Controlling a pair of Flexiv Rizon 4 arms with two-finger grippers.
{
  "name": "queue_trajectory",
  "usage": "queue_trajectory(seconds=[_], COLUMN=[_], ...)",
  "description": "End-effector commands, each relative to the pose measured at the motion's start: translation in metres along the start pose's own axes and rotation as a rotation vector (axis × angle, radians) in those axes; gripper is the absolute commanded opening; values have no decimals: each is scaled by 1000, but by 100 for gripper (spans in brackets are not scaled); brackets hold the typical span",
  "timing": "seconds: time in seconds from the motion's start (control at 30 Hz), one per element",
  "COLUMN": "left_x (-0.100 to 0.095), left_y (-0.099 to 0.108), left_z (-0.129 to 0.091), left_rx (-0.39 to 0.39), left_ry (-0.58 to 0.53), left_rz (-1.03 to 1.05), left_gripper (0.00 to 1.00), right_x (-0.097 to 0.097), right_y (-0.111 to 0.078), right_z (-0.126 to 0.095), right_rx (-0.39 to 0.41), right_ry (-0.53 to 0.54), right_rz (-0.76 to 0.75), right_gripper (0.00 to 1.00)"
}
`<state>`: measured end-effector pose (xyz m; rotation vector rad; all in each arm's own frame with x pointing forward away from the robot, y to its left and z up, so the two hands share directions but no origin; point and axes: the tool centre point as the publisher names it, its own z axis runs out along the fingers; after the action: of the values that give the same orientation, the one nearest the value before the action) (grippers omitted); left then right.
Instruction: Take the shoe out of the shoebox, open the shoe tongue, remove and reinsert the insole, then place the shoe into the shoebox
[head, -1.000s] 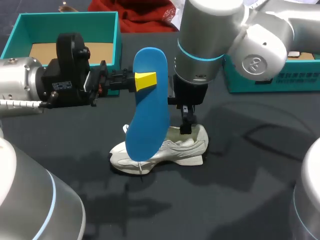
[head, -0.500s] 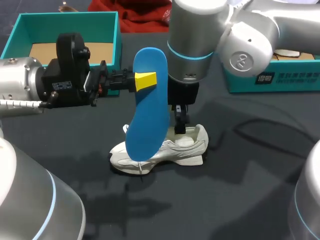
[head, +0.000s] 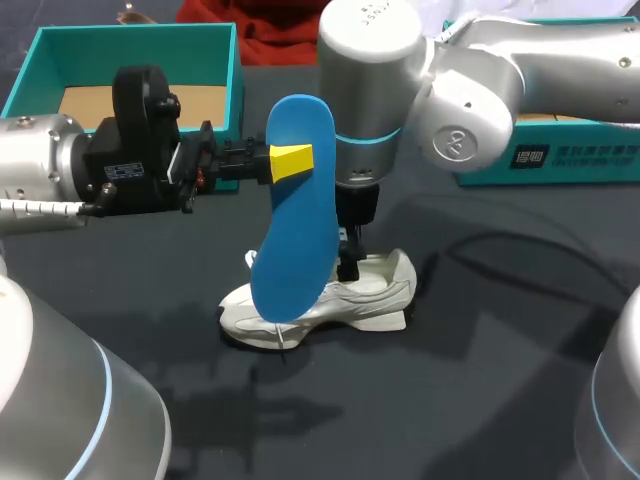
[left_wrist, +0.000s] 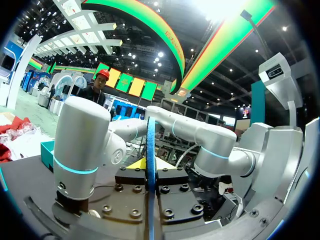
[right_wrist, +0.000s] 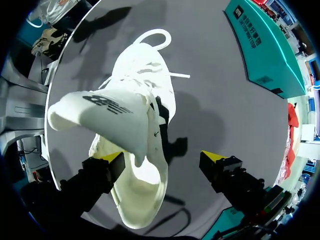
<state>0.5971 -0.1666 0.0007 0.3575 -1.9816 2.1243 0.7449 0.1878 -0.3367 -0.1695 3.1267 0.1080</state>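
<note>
- The table (head: 500, 390) is draped in dark grey cloth and fills the head view from edge to edge.
- The right arm (head: 420, 80) comes in from the upper right and drops straight down at the centre of the frame. The right gripper (head: 348, 262) hangs over the shoe's opening, partly hidden behind the insole.
- The left arm (head: 60, 180) lies level across the left of the frame. The left gripper (head: 290, 162) is clamped on the insole near its upper end, with one yellow tip showing against the blue.
- The shoebox (head: 238, 90) stands open at the upper left, teal, with brown cardboard on its floor.
- A second teal box (head: 560, 160) sits at the upper right, with dark print along its side wall.
- The insole (head: 295, 230) is blue and is held upright in the middle of the frame. Its lower end hides part of the shoe. In the left wrist view it runs edge-on between the fingers.
- The shoe (head: 375, 295) is white and rests sole down on the cloth just below centre, outside the box, with its toe toward the left.
- In the right wrist view, the right gripper's fingers (right_wrist: 112, 160) stand wide apart with nothing held. One tip is at the shoe's collar, though I cannot tell whether it touches, and the other is over bare cloth beside the shoe.
- The tongue (right_wrist: 100, 110) is lifted and carries a dark logo.
</note>
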Motion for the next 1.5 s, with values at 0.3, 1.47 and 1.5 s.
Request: queue_trajectory(seconds=[0.3,1.47,1.5], left_x=[-3,-3,-3], left_y=[0,0,0], left_z=[4,4,4], left_rx=[2,2,2], left_ry=[2,2,2], left_rz=[0,0,0], left_gripper=[0,0,0], right_x=[1,19,20], right_y=[-5,-11,-12], right_z=[26,14,12], right_rx=[-40,-20,-25], right_ry=[39,107,109], right_rz=[17,119,152], right_gripper=[85,0,0])
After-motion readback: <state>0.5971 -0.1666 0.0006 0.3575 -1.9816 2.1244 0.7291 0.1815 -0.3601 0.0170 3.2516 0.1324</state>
